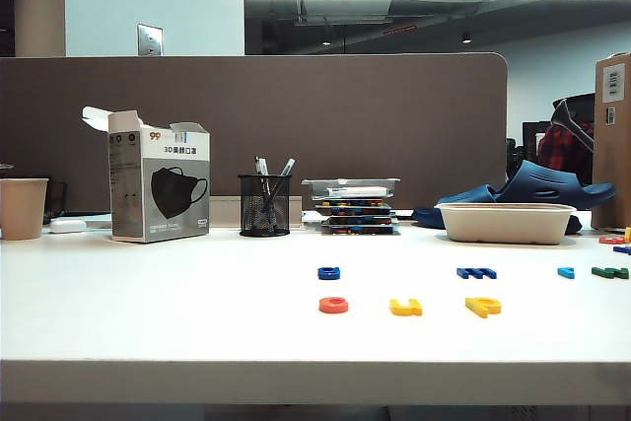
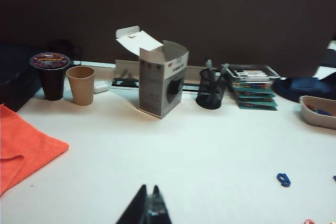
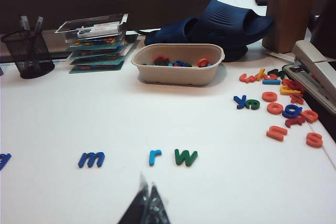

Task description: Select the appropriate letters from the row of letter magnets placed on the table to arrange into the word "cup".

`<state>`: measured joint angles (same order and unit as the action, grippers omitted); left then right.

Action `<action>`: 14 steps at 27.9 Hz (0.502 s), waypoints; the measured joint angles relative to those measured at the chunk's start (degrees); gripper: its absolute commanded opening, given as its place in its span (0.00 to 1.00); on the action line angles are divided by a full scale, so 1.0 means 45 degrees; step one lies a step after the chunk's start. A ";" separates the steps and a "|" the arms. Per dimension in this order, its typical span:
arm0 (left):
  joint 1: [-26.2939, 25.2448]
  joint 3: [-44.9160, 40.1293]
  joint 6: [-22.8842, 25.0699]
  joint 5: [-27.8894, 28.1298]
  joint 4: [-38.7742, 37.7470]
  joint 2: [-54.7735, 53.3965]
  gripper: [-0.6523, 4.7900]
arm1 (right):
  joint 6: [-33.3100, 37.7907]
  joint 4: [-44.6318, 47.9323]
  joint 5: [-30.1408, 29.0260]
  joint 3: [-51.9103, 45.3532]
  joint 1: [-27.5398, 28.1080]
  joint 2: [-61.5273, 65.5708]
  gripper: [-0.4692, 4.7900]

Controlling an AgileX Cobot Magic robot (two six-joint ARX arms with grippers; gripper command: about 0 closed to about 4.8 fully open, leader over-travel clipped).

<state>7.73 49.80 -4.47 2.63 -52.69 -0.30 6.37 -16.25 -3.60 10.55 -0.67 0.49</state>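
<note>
Left wrist view: the left gripper (image 2: 148, 203) is seen with its dark fingertips pressed together on nothing, raised above bare white table (image 2: 173, 150); in the right wrist view the right gripper (image 3: 147, 203) is likewise closed and empty, held over the table short of the letters. Outward from the right jaws, on the far side of them, the remaining row is found: a dark blue plastic "m" (image 3: 91, 159), a light blue "r" (image 3: 154, 156) and a green "w" (image 3: 186, 156), well apart from the tips. In the exterior view neither arm is shown. There the three chosen magnets are laid in a front line nearer the table edge: the red rounded "c" (image 1: 333, 305), the yellow "u" (image 1: 405, 307) and the yellow-orange "p" (image 1: 483, 306), evenly spaced, running left to right, with the row behind them. The word is judged already spelled, so no further pick seems called for; the right arm is judged the nearer should the "p" want straightening.
</note>
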 measured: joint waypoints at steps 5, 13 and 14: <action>0.0005 -0.1695 0.0097 -0.0019 0.2103 0.0049 0.11 | 0.0000 0.0709 0.0024 -0.0563 0.0019 0.0000 0.09; 0.0005 -0.6538 0.0058 -0.0019 0.7844 0.0049 0.11 | 0.0000 0.1807 0.0083 -0.1967 0.0015 0.0000 0.09; 0.0005 -0.6926 -0.0029 -0.0019 0.8179 0.0049 0.11 | 0.0000 0.1880 0.0083 -0.2069 0.0015 0.0000 0.09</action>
<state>7.75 18.63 -4.60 2.55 -15.88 -0.08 6.37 -7.79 -3.22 1.23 -0.60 0.49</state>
